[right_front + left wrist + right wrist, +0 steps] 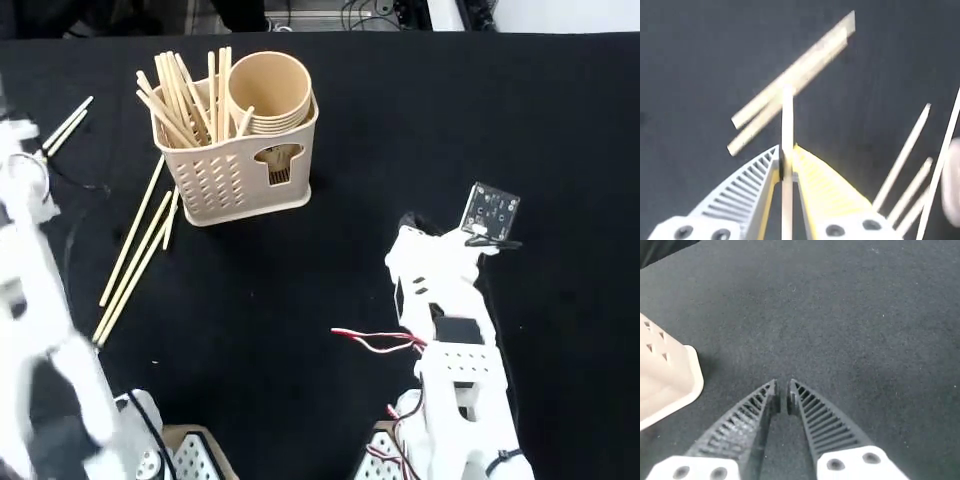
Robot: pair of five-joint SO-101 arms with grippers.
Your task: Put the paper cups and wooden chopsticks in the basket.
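The beige slotted basket (240, 170) stands at the back left, with stacked paper cups (270, 90) and several wooden chopsticks (185, 95) upright inside it. Several loose chopsticks (135, 255) lie on the black table to its left, and a pair (66, 126) lies farther back. My left gripper (787, 150) is shut on a single chopstick (787, 117), just short of that pair (795, 80); its arm (25, 200) is at the far left edge. My right gripper (781, 390) is shut with nothing in it, hanging low over bare cloth to the right of the basket (665, 380).
The right arm (445, 310) with red and white wires stands at the front centre-right. More chopsticks (905, 165) lie beside my left gripper. The black cloth (520, 120) runs open to the right and behind.
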